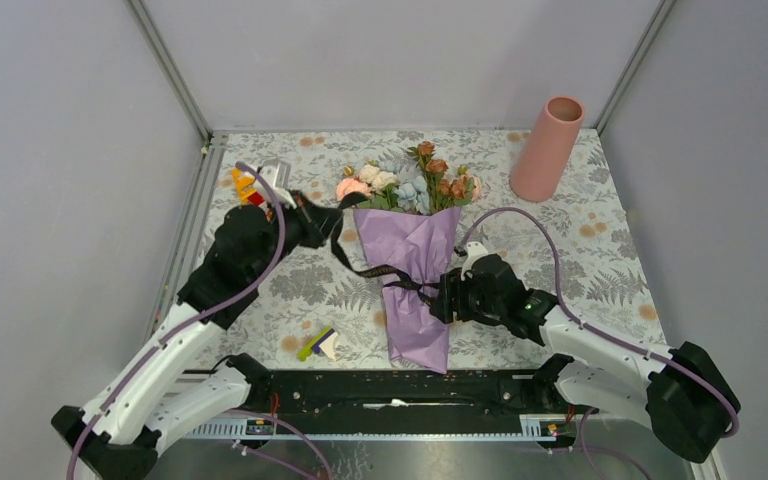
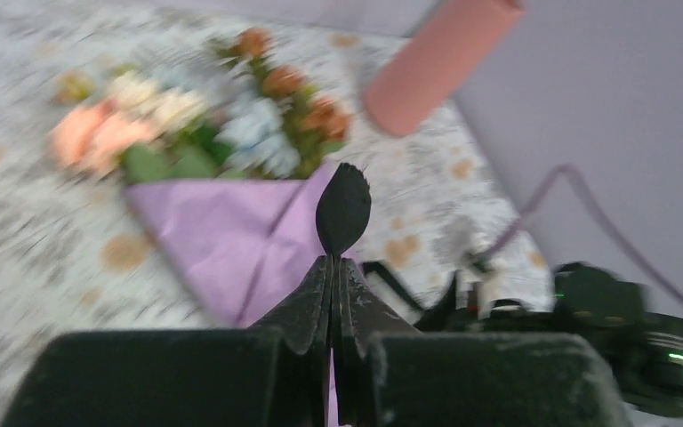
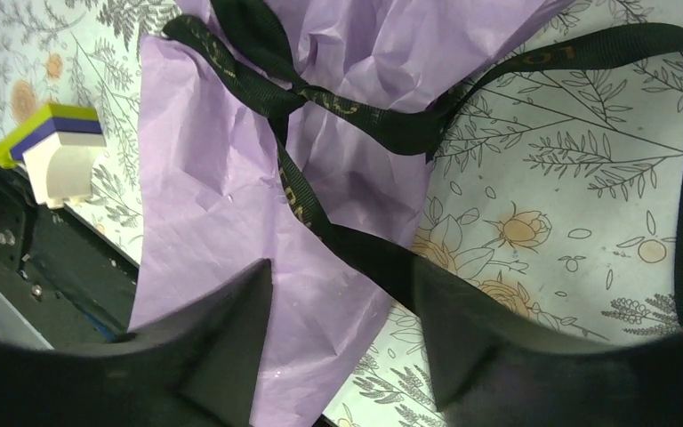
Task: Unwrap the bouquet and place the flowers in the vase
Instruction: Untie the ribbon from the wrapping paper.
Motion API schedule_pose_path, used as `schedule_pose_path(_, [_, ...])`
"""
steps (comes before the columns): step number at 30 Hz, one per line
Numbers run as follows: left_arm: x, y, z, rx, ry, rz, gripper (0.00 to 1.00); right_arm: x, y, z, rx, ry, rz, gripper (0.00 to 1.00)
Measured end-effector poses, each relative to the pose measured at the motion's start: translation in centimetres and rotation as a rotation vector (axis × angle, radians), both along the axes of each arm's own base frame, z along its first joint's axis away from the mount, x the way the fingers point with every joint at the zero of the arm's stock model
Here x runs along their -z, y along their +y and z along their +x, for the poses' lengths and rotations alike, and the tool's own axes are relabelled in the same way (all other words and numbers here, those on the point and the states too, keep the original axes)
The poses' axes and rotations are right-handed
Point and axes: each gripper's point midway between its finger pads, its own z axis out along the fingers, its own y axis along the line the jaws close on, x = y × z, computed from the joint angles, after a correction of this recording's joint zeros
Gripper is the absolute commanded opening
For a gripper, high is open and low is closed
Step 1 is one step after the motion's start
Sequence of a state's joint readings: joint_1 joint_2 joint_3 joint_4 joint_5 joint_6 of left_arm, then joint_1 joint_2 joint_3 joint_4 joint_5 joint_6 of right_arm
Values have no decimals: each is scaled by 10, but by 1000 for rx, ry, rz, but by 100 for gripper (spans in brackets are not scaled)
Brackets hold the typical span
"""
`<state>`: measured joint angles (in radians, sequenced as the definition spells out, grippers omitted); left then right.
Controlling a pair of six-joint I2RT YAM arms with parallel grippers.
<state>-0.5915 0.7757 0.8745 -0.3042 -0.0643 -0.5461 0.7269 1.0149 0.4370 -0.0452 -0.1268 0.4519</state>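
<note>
I see down from above the near side; both wrist views, close in, share the bouquet (image 1: 415, 265).

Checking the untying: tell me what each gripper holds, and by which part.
Left gripper: shut on the black ribbon, pinched just short of its free tip. Right gripper: open over the purple paper, holding nothing.

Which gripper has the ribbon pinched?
The left gripper: shut on a black ribbon tail. The right gripper sits open over the purple wrap.
</note>
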Motion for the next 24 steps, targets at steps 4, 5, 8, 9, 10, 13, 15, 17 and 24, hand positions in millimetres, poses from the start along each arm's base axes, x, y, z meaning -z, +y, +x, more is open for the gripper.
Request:
schedule_pose_path(4, [-52, -46, 9, 189, -95, -88, 0, 3, 2, -5, -20, 11, -3, 22])
schedule_pose_path(5, [-58, -56, 11, 232, -107, -102, 0, 3, 3, -6, -26, 16, -1, 15])
schedule_pose_path(8, [-67, -82, 15, 338, -113, -131, 0, 3, 5, -11, -40, 22, 3, 4])
schedule_pose_path(9, [-70, -90, 16, 367, -116, -140, 0, 2, 5, -13, -42, 23, 9, 3])
schedule_pose_path(10, [-73, -96, 16, 388, -121, -149, 0, 1, 5, -14, -42, 24, 13, 1])
schedule_pose_path(13, [-90, -120, 10, 481, -149, -183, 0, -3, 6, -17, -45, 26, 34, 1])
schedule_pose_path(15, [-107, -134, 5, 536, -182, -204, 0, -6, 8, -20, -55, 29, 48, 3])
schedule_pose_path(17, [-124, -145, 1, 578, -220, -225, 0, -7, 10, -23, -64, 38, 56, 4])
schedule_pose_path(24, [-120, -133, 29, 436, -272, -180, 2, -6, 13, -33, -96, 69, 64, 31])
